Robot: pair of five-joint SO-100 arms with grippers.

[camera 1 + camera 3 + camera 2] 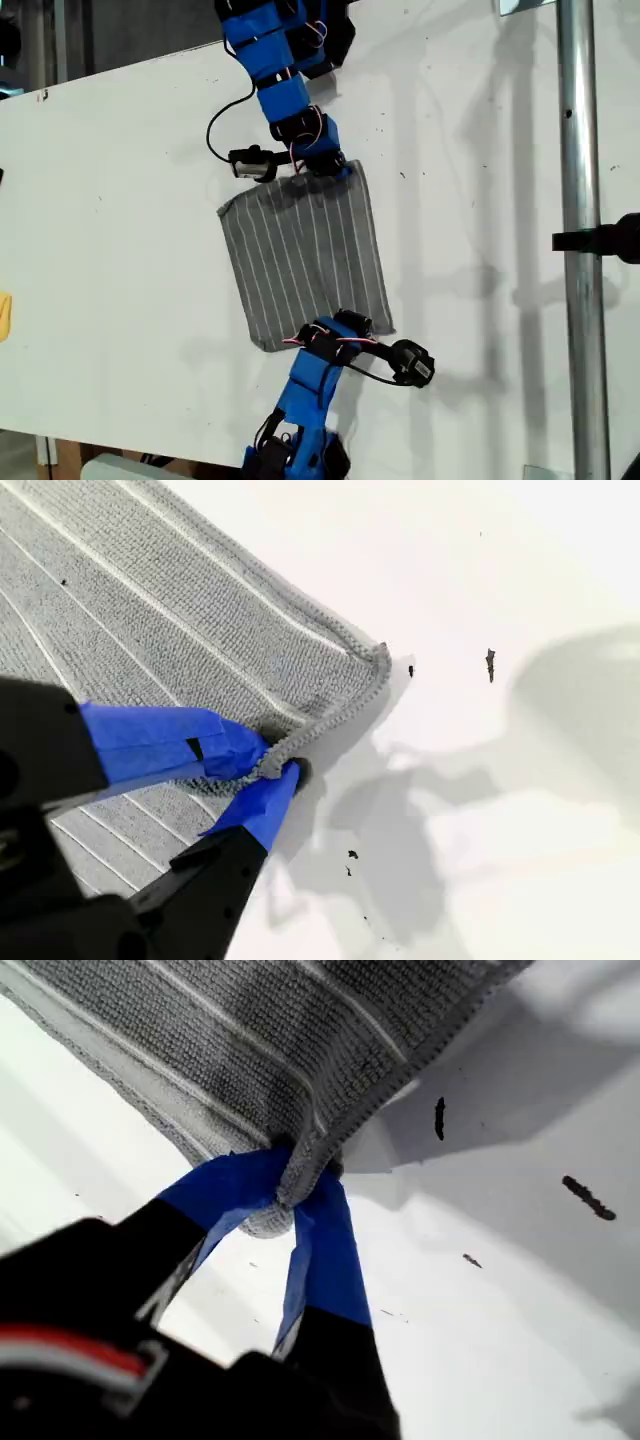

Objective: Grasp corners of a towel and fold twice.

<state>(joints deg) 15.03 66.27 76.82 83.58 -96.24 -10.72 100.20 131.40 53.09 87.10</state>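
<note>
The grey striped towel point(300, 250) lies mostly flat on the white table point(120, 220). My first gripper point(322, 168), on the arm coming from the top of the exterior view, is shut on the towel's far edge by its corner. In the first wrist view the cloth point(250, 1040) is bunched between the blue fingers point(330, 1250) of that gripper point(300, 1185) and raised off the table. My second gripper point(345, 325), on the arm from the bottom of the exterior view, is shut on the near edge. Its pinch point(272, 765) sits just short of a corner point(378, 660) of the flat towel point(120, 610).
A metal pole point(580, 200) with a black clamp point(600, 240) stands at the exterior view's right. A yellow object point(3, 315) shows at the exterior view's left edge. A black cable point(215, 130) loops beside the first arm. Small dark specks point(490, 662) mark the table.
</note>
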